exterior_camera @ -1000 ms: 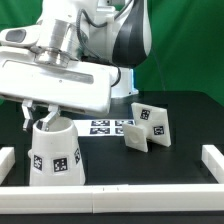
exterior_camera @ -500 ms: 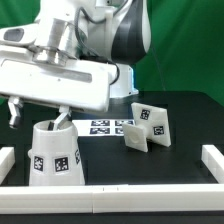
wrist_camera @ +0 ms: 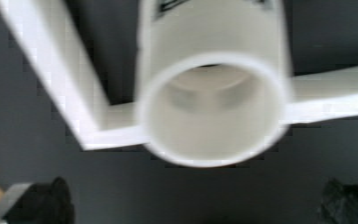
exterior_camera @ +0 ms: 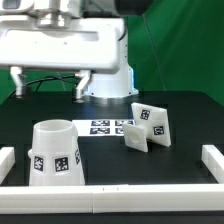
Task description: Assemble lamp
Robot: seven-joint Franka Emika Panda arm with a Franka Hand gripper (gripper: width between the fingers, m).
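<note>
Black table (exterior_camera: 190, 110), green backdrop. Exterior view: shade (exterior_camera: 55, 152) stands wide end down near front rail (exterior_camera: 150, 188), on exterior view's left. Base (exterior_camera: 150, 124) touches marker board (exterior_camera: 108, 127). Gripper (exterior_camera: 49, 86) hangs above shade, spread open. Wrist view: shade mouth below, 2 fingertips (wrist_camera: 34, 200) wide apart.

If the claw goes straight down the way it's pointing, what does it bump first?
The shade. The open claw points down right above it; the wrist view looks into its open top. The claw seems spread wider than that top, so it would likely touch the sloping sides, though depth is unclear.
</note>
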